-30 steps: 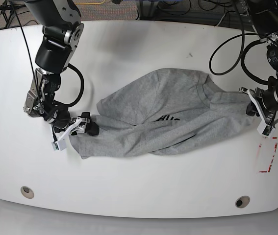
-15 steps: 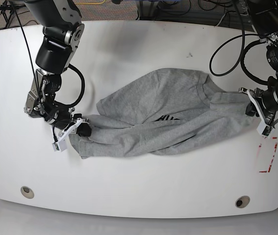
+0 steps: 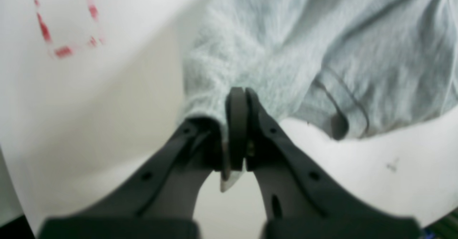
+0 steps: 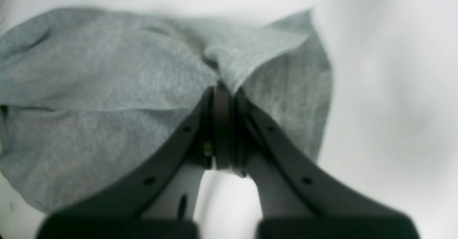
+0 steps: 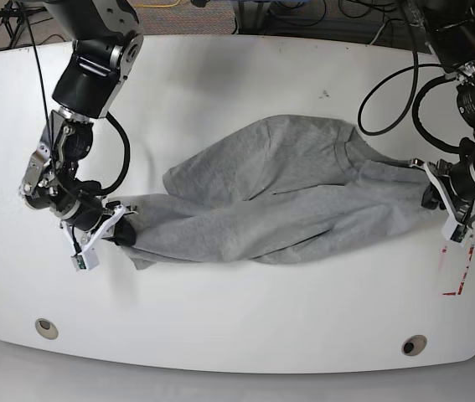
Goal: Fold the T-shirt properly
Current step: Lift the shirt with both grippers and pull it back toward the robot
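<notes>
The heather-grey T-shirt (image 5: 279,201) lies bunched and stretched across the middle of the white table (image 5: 237,84), plain side showing. On the base view's left, my right gripper (image 5: 122,232) is shut on the shirt's left end. The right wrist view shows its jaws pinching a fold of the T-shirt (image 4: 107,74) at the right gripper (image 4: 222,90). On the base view's right, my left gripper (image 5: 435,194) is shut on the shirt's right end. In the left wrist view, the left gripper (image 3: 238,97) clamps the T-shirt (image 3: 286,45) at its edge, well above the table.
A red tape mark (image 5: 459,270) lies on the table just below the left gripper, and the left wrist view shows the red tape mark (image 3: 64,49) too. Two round holes (image 5: 46,328) (image 5: 414,345) sit near the front edge. Cables (image 5: 388,92) loop at the back right.
The right gripper has shut on the shirt's left end and lifted it slightly. The shirt is drawn longer, and its dark lettering has folded out of sight.
</notes>
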Action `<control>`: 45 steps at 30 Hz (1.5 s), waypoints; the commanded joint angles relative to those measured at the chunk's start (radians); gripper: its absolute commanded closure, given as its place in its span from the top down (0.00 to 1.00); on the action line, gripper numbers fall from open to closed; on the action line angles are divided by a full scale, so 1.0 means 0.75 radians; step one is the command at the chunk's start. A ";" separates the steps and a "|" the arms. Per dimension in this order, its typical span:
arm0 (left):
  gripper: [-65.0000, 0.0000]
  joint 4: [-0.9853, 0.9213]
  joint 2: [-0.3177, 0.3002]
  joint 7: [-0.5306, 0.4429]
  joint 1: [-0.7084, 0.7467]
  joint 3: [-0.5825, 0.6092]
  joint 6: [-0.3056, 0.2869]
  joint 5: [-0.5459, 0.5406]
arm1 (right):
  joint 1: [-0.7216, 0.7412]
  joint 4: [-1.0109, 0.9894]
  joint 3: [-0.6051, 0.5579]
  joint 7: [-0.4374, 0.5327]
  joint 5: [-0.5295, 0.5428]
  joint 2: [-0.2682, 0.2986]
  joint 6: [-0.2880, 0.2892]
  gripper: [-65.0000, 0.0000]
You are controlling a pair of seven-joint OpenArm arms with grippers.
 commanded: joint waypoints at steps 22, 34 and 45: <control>0.00 0.019 0.096 -0.067 -0.465 -0.007 0.005 -0.005 | 0.153 0.532 -0.005 -0.165 0.020 0.267 0.003 0.00; 0.00 0.017 0.160 -0.063 -0.896 0.001 0.005 0.055 | 0.486 0.522 -0.105 -0.210 0.016 0.420 0.003 0.00; 0.00 -0.108 0.238 -0.065 -1.367 0.103 0.005 0.229 | 0.860 0.448 -0.334 -0.232 0.020 0.535 0.003 0.00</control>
